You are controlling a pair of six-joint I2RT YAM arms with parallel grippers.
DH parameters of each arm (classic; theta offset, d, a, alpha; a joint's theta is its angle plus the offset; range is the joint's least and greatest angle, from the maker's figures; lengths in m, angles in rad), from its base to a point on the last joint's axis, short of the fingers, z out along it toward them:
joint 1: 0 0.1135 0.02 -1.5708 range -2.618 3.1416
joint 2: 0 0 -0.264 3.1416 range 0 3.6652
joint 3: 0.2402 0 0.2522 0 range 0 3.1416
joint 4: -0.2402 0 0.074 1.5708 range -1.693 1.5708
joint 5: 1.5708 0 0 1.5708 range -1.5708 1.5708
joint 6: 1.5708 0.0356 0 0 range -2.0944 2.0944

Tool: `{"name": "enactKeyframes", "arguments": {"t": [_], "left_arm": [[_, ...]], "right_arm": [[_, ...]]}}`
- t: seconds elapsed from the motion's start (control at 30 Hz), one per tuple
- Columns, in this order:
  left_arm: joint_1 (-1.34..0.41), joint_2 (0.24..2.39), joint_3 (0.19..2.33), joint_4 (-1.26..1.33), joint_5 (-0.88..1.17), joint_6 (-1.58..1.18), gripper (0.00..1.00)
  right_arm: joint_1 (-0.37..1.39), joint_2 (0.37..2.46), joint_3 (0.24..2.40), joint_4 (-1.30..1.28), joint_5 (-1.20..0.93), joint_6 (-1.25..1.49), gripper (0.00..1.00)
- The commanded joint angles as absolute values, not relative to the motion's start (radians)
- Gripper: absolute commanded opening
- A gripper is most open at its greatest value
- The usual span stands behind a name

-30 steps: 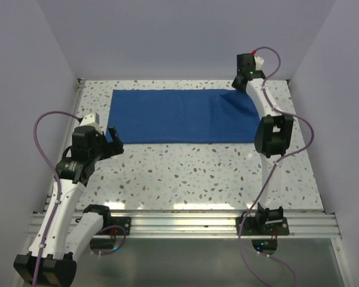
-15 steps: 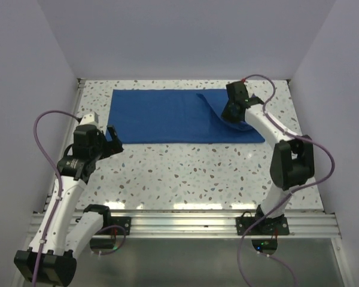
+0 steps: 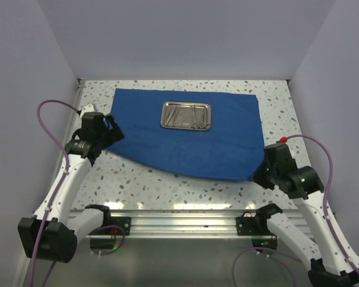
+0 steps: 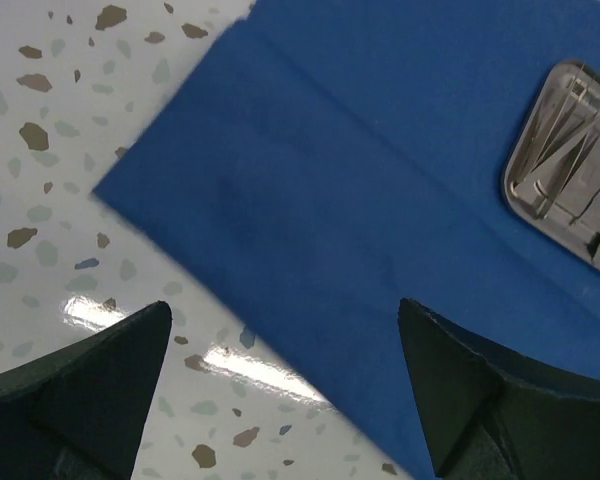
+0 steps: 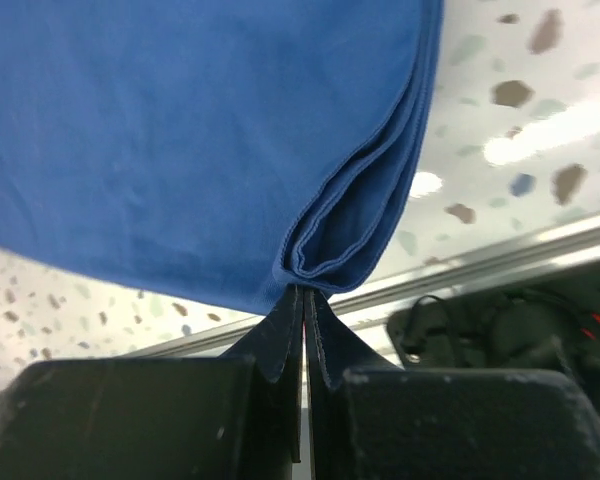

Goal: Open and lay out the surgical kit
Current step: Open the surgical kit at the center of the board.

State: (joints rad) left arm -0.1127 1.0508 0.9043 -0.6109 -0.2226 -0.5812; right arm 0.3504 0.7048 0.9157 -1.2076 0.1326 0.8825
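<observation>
The surgical kit's royal-blue cloth wrap (image 3: 191, 146) lies spread across the back half of the table, and its near edge sags in a curve. A small shiny steel tray (image 3: 186, 115) with thin silver instruments in it rests on the cloth near the back. My right gripper (image 3: 258, 175) is shut on the cloth's near right corner (image 5: 325, 255), which bunches in folds at the fingertips. My left gripper (image 3: 113, 135) hangs open over the cloth's left edge (image 4: 170, 215), with nothing between its fingers. The left wrist view catches the tray (image 4: 570, 175) at the right.
White walls close in the speckled table (image 3: 167, 179) on three sides. An aluminium rail (image 3: 185, 218) with both arm bases runs along the near edge. Purple cables loop off both arms.
My right gripper pulled the cloth's flap from the far right toward the near right edge, which uncovered the steel tray. My left gripper shifted slightly back toward the cloth's left edge.
</observation>
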Motion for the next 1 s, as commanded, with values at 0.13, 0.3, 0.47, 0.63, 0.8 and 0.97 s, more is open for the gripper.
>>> {"name": "enactKeyframes", "arguments": {"t": [0.13, 0.3, 0.47, 0.63, 0.8, 0.97], "left_arm": [[-0.117, 1.048, 0.985, -0.589, -0.307, -0.707, 1.0], [-0.118, 1.039, 0.991, -0.633, -0.299, -0.75, 1.0], [-0.12, 1.002, 0.971, -0.672, -0.31, -0.793, 1.0], [-0.123, 1.008, 0.908, -0.649, -0.249, -0.792, 1.0], [-0.138, 1.174, 0.92, -0.505, -0.085, -0.631, 1.0], [-0.143, 1.441, 1.084, -0.486, -0.029, -0.508, 1.0]], "right_arm": [[0.348, 0.652, 1.097, -1.598, 0.324, 0.908, 0.0], [0.347, 0.705, 1.135, -1.594, 0.351, 0.856, 0.39], [0.348, 0.741, 1.242, -1.595, 0.321, 0.764, 0.89], [0.347, 0.761, 1.313, -1.484, 0.321, 0.735, 0.98], [0.347, 0.954, 1.157, -1.215, 0.171, 0.735, 0.98], [0.278, 1.248, 1.207, -0.944, 0.089, 0.68, 0.81]]}}
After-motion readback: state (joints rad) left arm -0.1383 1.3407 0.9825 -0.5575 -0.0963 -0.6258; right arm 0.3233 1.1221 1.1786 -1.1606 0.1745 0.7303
